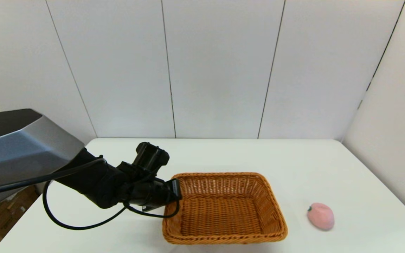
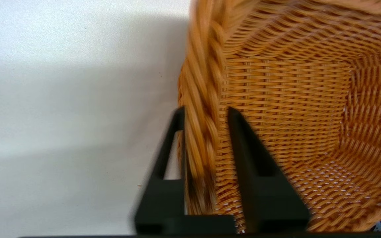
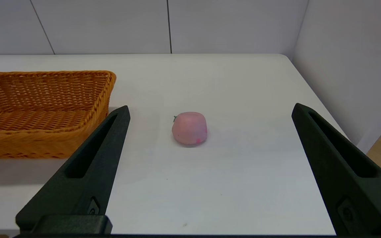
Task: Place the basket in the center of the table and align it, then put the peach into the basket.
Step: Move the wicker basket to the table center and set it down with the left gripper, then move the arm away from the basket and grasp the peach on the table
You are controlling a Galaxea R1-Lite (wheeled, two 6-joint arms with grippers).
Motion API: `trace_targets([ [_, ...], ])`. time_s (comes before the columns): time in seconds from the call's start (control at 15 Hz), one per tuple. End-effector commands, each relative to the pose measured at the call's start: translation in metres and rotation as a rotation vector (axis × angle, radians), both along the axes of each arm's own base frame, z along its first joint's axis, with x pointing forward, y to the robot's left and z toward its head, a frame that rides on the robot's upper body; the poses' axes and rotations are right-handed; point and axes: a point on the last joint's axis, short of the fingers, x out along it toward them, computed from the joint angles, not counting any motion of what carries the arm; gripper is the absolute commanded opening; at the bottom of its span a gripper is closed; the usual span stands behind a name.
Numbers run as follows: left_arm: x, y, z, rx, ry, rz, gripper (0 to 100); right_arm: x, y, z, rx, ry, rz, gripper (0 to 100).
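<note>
The orange-brown wicker basket [image 1: 225, 207] sits on the white table [image 1: 223, 154], near the front and about midway across. My left gripper [image 1: 175, 189] is shut on the basket's left braided rim [image 2: 202, 109], one finger outside the wall and one inside. The pale pink peach [image 1: 321, 215] lies on the table to the right of the basket, apart from it. In the right wrist view the peach [image 3: 189, 128] rests ahead of my right gripper [image 3: 210, 110], which is open wide with nothing between its fingers; the basket [image 3: 41, 112] shows beside it. The right arm is out of the head view.
White wall panels [image 1: 216, 66] stand behind the table and along its right side. The table's rounded far right corner [image 3: 284, 57] lies beyond the peach. A black cable [image 1: 69, 221] loops under the left arm over the table's front left.
</note>
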Motion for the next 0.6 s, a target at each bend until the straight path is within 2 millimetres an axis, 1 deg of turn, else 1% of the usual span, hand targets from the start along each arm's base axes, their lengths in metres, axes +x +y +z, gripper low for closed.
trace_targets([
  [0.07, 0.0, 0.001, 0.001, -0.002, -0.002, 0.001, 100, 0.0, 0.0, 0.0, 0.0, -0.002, 0.0, 100],
  [0.2, 0.001, 0.001, 0.002, -0.003, -0.011, 0.0, 100, 0.0, 0.0, 0.0, 0.0, -0.002, 0.0, 100],
  [0.27, 0.002, 0.003, 0.005, -0.008, -0.027, 0.004, 100, 0.0, 0.0, 0.0, 0.0, 0.0, 0.0, 100],
  [0.33, 0.003, 0.009, 0.012, -0.015, -0.053, 0.012, 100, 0.0, 0.0, 0.0, -0.002, -0.002, 0.0, 100],
  [0.4, -0.002, 0.018, 0.024, -0.021, -0.085, 0.017, 100, 0.0, 0.0, 0.0, -0.002, -0.002, 0.0, 100],
  [0.47, -0.01, 0.028, 0.045, -0.041, -0.162, 0.01, 100, 0.0, 0.0, 0.0, -0.003, -0.002, 0.0, 100],
  [0.6, -0.029, 0.055, 0.092, -0.068, -0.338, 0.018, 100, 0.0, 0.0, 0.0, -0.006, -0.002, 0.0, 100],
])
